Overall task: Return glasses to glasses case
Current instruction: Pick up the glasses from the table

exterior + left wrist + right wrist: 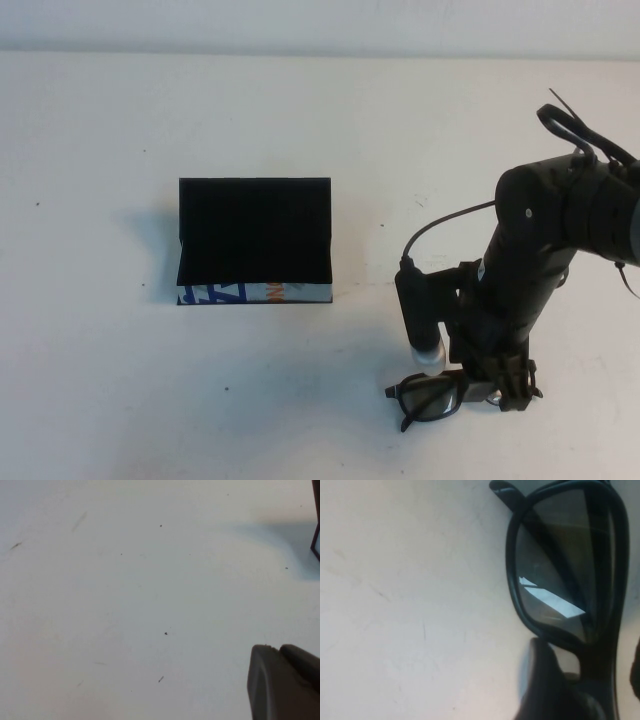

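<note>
The glasses [428, 394] lie on the white table at the front right, dark-framed, one lens in the upper right of the right wrist view [555, 570]. My right gripper [487, 392] points down over their right end. Its fingers stand apart on either side of the frame near the bridge [587, 680], with a pale gap on one side, so it is open around the frame. The glasses case [254, 243] stands left of centre, its black lid raised and its printed white front facing me. My left gripper [277, 652] is outside the high view, shut and empty over bare table.
The white table [320, 130] runs back to a pale wall at the far edge. A dark corner of the case [316, 537] shows at the edge of the left wrist view. The right arm's cable [440, 225] loops toward the case side.
</note>
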### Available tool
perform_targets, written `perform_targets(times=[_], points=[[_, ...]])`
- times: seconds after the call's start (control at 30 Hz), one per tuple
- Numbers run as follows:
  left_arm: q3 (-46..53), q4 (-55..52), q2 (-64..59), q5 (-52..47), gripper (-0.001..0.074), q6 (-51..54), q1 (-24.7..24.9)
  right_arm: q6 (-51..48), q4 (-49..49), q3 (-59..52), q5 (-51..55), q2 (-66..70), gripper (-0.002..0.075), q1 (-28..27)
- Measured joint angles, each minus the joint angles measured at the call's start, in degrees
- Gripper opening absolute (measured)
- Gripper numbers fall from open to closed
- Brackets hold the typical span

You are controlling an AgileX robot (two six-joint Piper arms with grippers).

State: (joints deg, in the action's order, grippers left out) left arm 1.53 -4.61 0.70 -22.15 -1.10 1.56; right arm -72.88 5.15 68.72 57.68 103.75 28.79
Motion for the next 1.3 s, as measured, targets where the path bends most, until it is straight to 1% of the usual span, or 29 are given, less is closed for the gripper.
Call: perform_targets(times=[0.2, 0.73, 0.8, 0.97, 1.17, 1.3], points=[[0.0, 0.0, 0.0, 0.0, -0.0004, 0.0, 0.0, 0.0, 0.0, 0.0, 0.0, 1.1, 0.031, 0.4], [0.0, 0.0, 0.0, 0.0, -0.0004, 0.0, 0.0, 0.0, -1.7, 0.0, 1.7, 1.5, 0.0301, 0.6], [0.0, 0.0, 0.0, 0.0, -0.0004, 0.0, 0.0, 0.0, -1.7, 0.0, 1.7, 1.5, 0.0277, 0.6], [0.0, 0.0, 0.0, 0.0, -0.0004, 0.0, 0.0, 0.0, -1.7, 0.0, 1.7, 1.5, 0.017, 0.7], [0.0, 0.0, 0.0, 0.0, -0.0004, 0.0, 0.0, 0.0, -1.7, 0.2, 3.5, 1.5, 0.0068, 0.9], [0.0, 0.0, 0.0, 0.0, -0.0004, 0.0, 0.0, 4.1, -1.7, 2.2, 5.7, 1.2, 0.0066, 1.9]])
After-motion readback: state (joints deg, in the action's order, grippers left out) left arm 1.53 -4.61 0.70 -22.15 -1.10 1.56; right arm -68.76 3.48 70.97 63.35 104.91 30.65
